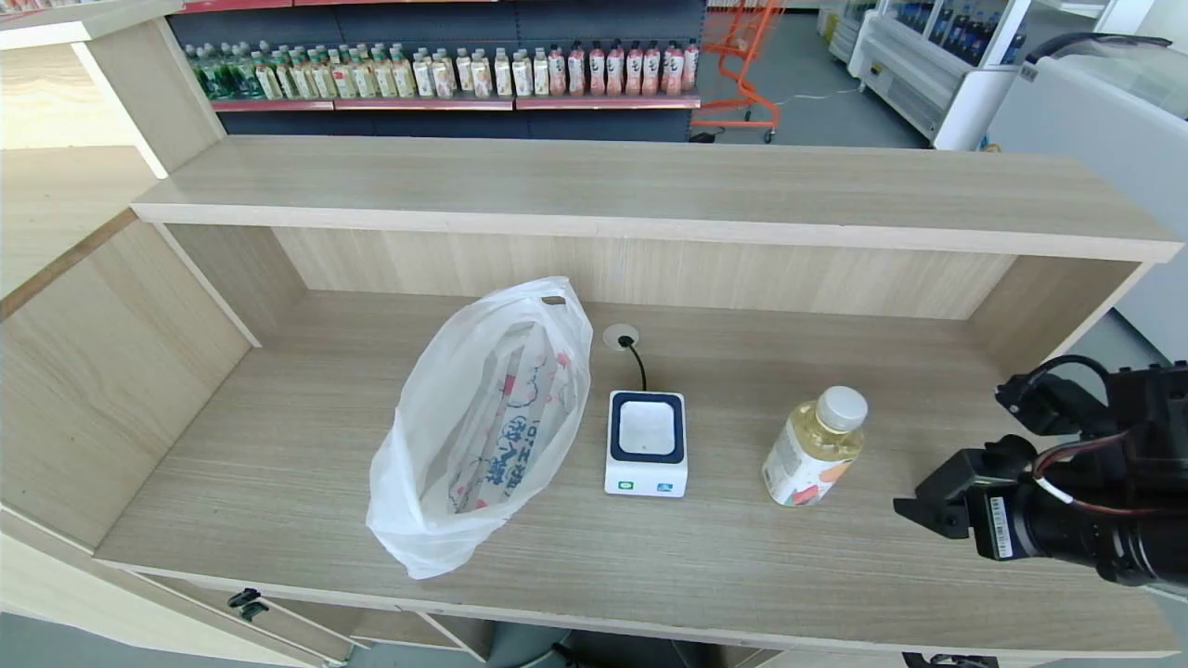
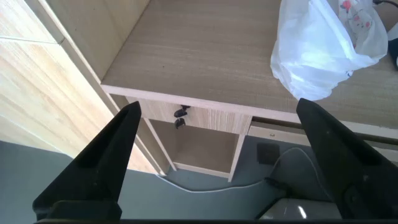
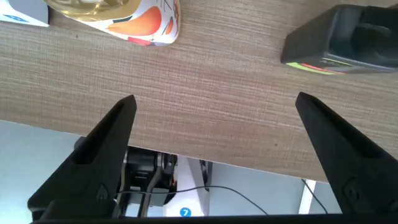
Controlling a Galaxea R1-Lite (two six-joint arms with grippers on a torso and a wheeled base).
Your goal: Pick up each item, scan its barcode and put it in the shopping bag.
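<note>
Overhead: bottle (image 1: 817,450) upright on counter (image 1: 278,482), right of scanner (image 1: 646,443); shopping bag (image 1: 483,422) left of scanner. From right wrist: dark device (image 3: 342,40) near bottle, right gripper (image 3: 216,102) spread, empty. From left wrist: left gripper (image 2: 219,106) spread, empty, off counter's front edge near bag.

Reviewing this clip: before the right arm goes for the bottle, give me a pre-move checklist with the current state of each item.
1. Upright bottle standing free on the counter: ok.
2. Open, empty right gripper: ok.
3. Bare counter between right gripper and bottle: ok.
4. Uncovered top of the scanner: ok.
5. Open mouth on the shopping bag: ok.
6. Where the barcode sits on the bottle: cannot tell.
</note>
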